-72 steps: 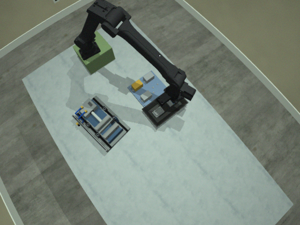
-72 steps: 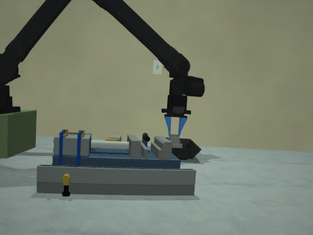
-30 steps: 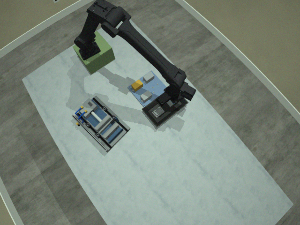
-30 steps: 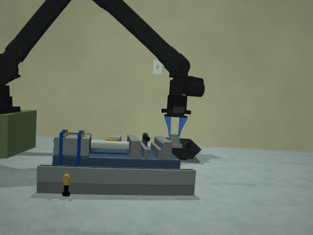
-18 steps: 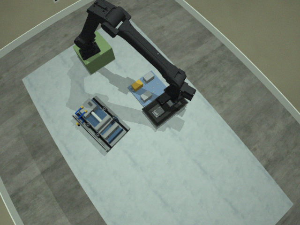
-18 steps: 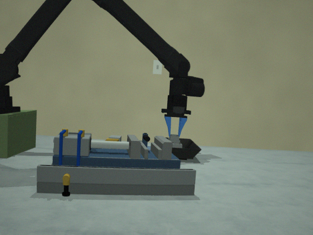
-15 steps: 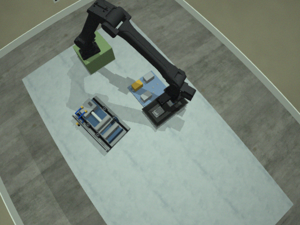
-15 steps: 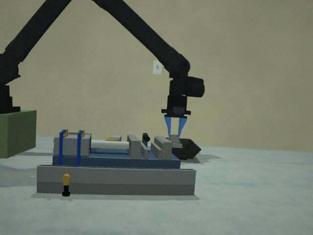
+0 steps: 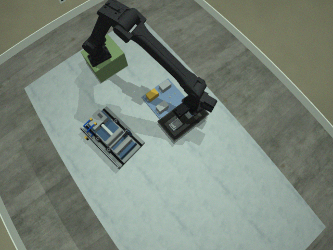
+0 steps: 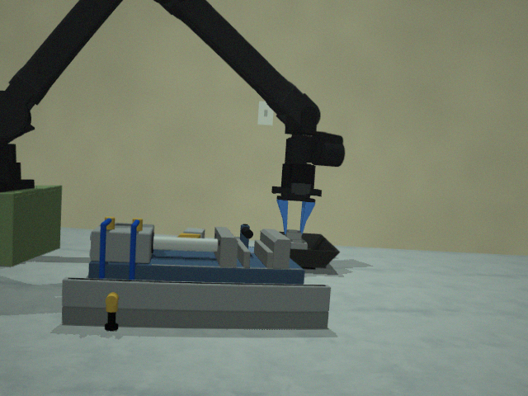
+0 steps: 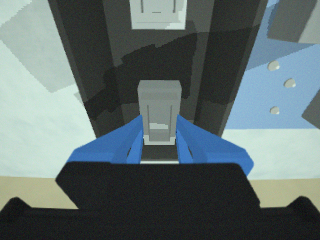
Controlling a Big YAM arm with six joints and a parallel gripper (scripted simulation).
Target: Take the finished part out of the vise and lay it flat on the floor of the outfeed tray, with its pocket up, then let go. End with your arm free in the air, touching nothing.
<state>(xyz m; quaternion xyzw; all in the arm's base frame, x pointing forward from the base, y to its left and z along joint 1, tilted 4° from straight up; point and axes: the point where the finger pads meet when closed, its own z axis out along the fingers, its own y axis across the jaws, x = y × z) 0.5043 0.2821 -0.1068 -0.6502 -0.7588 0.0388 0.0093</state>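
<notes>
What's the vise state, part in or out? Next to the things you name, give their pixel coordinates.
Out: a gap shows between the vise's jaws; the fingers (image 10: 294, 230) grip a grey part (image 10: 294, 235) (image 11: 159, 107) at the tray (image 9: 174, 137) (image 10: 326, 249) (image 11: 205, 65).

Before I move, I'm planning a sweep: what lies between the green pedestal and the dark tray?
The top view shows a blue board carrying two grey blocks and a yellow block.
</notes>
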